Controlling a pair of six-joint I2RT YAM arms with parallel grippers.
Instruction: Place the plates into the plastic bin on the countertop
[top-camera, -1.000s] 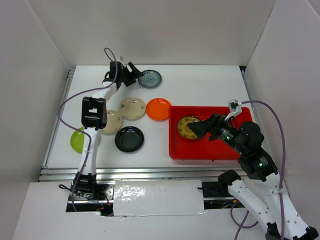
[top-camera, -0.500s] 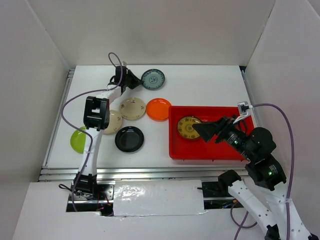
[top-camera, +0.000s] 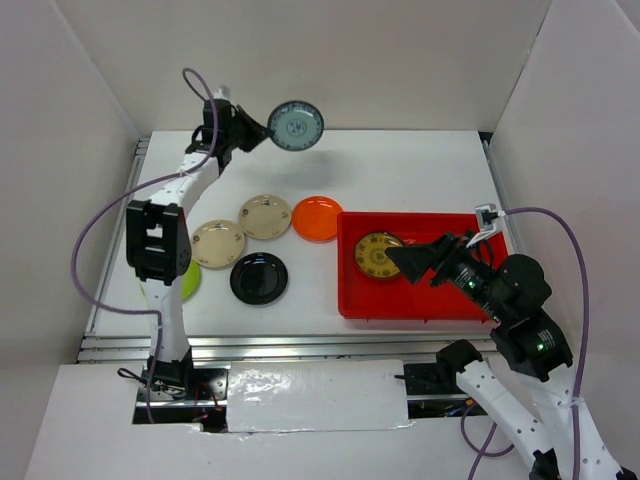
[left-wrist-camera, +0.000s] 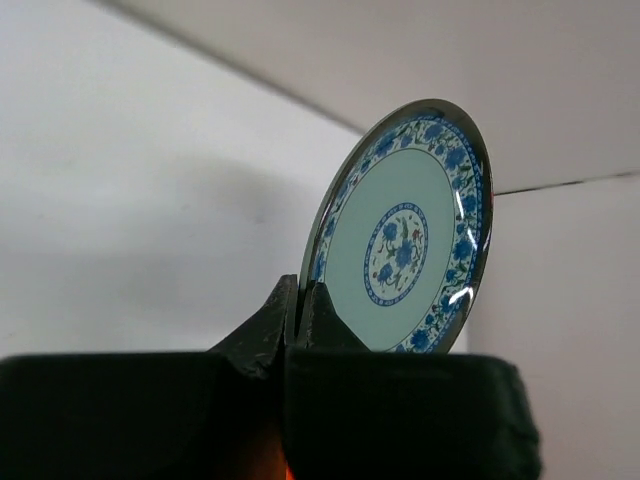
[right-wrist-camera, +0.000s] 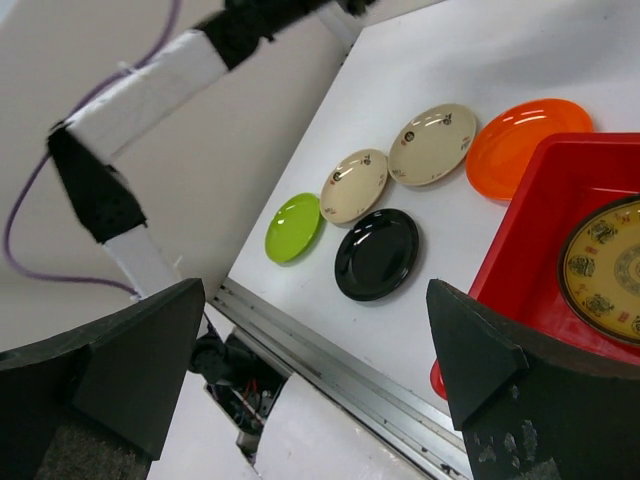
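My left gripper (top-camera: 264, 131) is shut on the rim of a grey-blue patterned plate (top-camera: 296, 125), which hangs tilted on edge above the back of the countertop (top-camera: 400, 170). In the left wrist view the fingertips (left-wrist-camera: 297, 292) pinch the plate (left-wrist-camera: 405, 240) at its lower left edge. The red plastic bin (top-camera: 420, 305) holds a yellow-brown ornate plate (top-camera: 378, 255). My right gripper (top-camera: 420, 258) hovers open over the bin with nothing in it (right-wrist-camera: 315, 300). On the countertop lie an orange plate (top-camera: 317, 218), two beige plates (top-camera: 266, 216) (top-camera: 218, 243), a black plate (top-camera: 259, 278) and a lime green plate (top-camera: 188, 287), partly hidden by the left arm.
White walls (top-camera: 90, 120) enclose the countertop on three sides. Metal rails (top-camera: 250, 345) run along the near edge. The left arm's purple cable (top-camera: 85, 250) loops over the left side. The bin's right half shows bare red floor (top-camera: 440, 290).
The left gripper shut on the grey-blue plate and lifted it off the countertop, tilting it on edge. The right arm drew back slightly earlier, then stayed still.
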